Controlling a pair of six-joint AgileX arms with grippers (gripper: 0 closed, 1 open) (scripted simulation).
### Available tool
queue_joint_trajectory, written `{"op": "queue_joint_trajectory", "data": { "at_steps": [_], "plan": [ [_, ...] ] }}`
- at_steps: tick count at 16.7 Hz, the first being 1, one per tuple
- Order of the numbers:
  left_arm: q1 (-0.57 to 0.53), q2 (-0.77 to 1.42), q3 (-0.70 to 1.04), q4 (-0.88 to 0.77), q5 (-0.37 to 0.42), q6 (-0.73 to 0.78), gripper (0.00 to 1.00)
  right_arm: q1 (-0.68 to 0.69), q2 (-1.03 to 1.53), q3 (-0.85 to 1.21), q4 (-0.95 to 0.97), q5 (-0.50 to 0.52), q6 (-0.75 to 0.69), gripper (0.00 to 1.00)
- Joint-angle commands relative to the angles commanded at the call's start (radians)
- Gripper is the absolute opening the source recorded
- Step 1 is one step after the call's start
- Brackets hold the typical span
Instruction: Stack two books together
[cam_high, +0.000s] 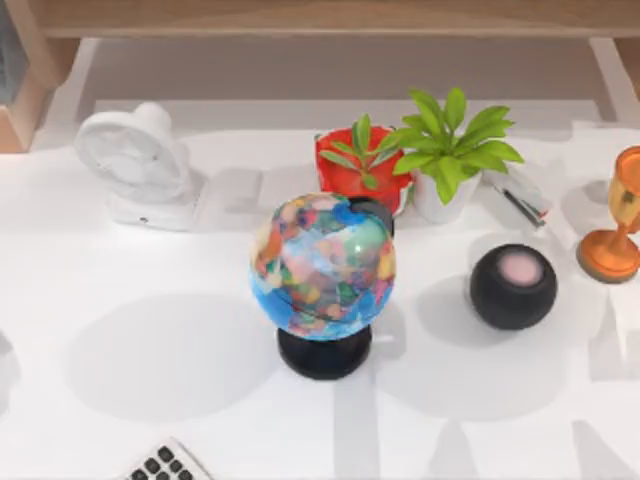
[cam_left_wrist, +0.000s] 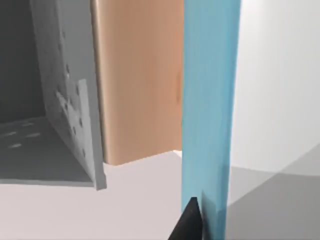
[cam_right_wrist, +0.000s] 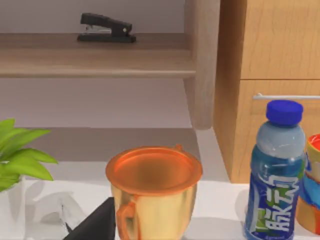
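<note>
A blue book (cam_left_wrist: 207, 110) stands on edge, close up in the left wrist view, above the white table. My left gripper (cam_left_wrist: 207, 222) is shut on it; one black fingertip (cam_left_wrist: 190, 220) presses against its side and the other is hidden behind the book. A second book is out of view. My right gripper (cam_right_wrist: 150, 231) is open near the table's right edge, with one dark fingertip (cam_right_wrist: 97, 220) beside an orange cup (cam_right_wrist: 154, 192).
A globe (cam_high: 322, 270) stands mid-table, with a white fan (cam_high: 135, 160), red pot (cam_high: 362, 165) and white potted plant (cam_high: 450, 150) behind it. A black ball (cam_high: 513, 286) and the orange cup (cam_high: 618, 215) sit right. A wooden cabinet (cam_left_wrist: 135, 80), blue bottle (cam_right_wrist: 275, 175) and stapler (cam_right_wrist: 106, 27) show too.
</note>
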Motion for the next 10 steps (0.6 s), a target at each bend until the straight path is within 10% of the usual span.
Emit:
{"op": "queue_joint_trajectory", "data": {
  "at_steps": [7,10],
  "plan": [
    [-0.014,0.02,0.008,0.011,-0.008,-0.008,0.0,0.0,0.0,0.0,0.0,0.0,0.0,1.0],
    [-0.014,0.02,0.008,0.011,-0.008,-0.008,0.23,0.0,0.0,0.0,0.0,0.0,0.0,1.0]
  ]
}}
